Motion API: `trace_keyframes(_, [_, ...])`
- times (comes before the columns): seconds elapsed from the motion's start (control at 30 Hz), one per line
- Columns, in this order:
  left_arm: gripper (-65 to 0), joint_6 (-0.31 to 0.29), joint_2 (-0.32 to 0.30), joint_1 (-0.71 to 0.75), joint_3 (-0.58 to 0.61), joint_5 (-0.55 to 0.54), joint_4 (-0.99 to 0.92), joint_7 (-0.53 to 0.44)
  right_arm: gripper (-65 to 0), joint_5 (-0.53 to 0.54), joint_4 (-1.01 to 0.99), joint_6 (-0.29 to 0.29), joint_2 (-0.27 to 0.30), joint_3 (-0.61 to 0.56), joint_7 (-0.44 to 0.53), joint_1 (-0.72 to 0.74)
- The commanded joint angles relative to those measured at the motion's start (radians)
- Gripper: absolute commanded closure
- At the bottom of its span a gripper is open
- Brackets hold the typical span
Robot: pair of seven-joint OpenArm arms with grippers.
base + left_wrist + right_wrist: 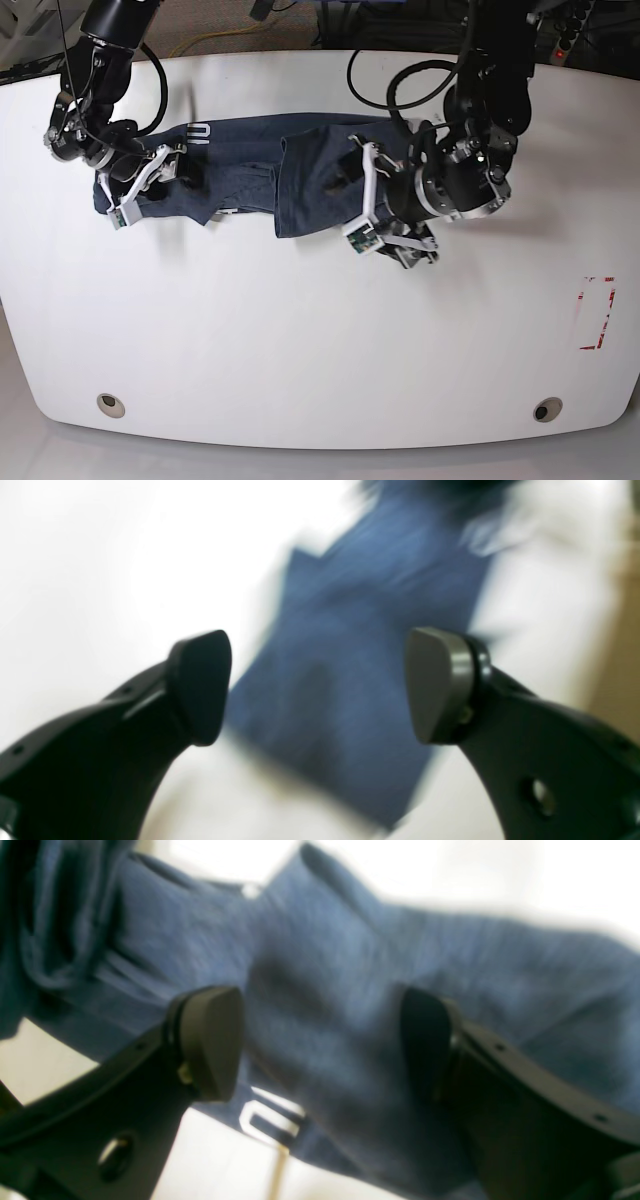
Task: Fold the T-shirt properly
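The dark navy T-shirt (250, 180) lies bunched in a long strip across the far half of the white table (300, 330), with white lettering (196, 132) near its far left edge. My right gripper (142, 186) is open over the shirt's left end. In the right wrist view its jaws (320, 1045) stand wide apart over wrinkled blue cloth (325, 990), with the lettering (265, 1120) below. My left gripper (358, 196) is open at the shirt's folded right part. In the blurred left wrist view it (320, 687) is empty above the cloth (350, 645).
A red-outlined rectangle (597, 312) is marked on the table at the right. Two round holes (111, 404) (545, 410) sit near the front edge. Cables and equipment lie behind the table's far edge.
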Motion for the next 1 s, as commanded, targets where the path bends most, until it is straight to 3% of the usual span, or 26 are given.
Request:
trace_keyframes(0.0, [-43.2,-0.001,-0.026,-0.015,-0.007,0.026,0.013,-0.023,-47.2,0.018,0.065,0.001,-0.003,0.057,-0.033,0.035])
trace_keyframes(0.17, [-36.8,-0.007,-0.075,0.048,-0.040,0.111,-0.010,-0.074,-47.4,0.030,0.160,0.001,-0.031,0.123,-0.165,0.089])
trace_keyframes(0.37, [-36.8,-0.007,-0.109,0.167,-0.044,0.203,-0.070,-0.267,-47.4,0.230,0.213,0.001,-0.061,0.094,-0.219,0.081])
trace_keyframes(0.47, [-36.8,-0.007,-0.116,0.198,-0.047,0.237,-0.096,-0.319,-47.4,0.286,0.213,0.001,-0.066,0.043,-0.234,0.084])
trace_keyframes(0.67, [-36.7,-0.007,-0.119,0.213,-0.047,0.250,-0.096,-0.342,-47.7,0.346,0.215,0.001,-0.140,-0.061,-0.251,0.107])
trace_keyframes(0.83, [-36.7,-0.006,-0.115,0.213,-0.044,0.250,-0.096,-0.341,-47.9,0.469,0.215,0.001,-0.198,-0.143,-0.251,0.121])
trace_keyframes(0.97, [-36.7,-0.003,-0.112,0.212,-0.041,0.250,-0.094,-0.339,-48.0,0.409,0.195,0.001,-0.247,-0.238,-0.251,0.135])
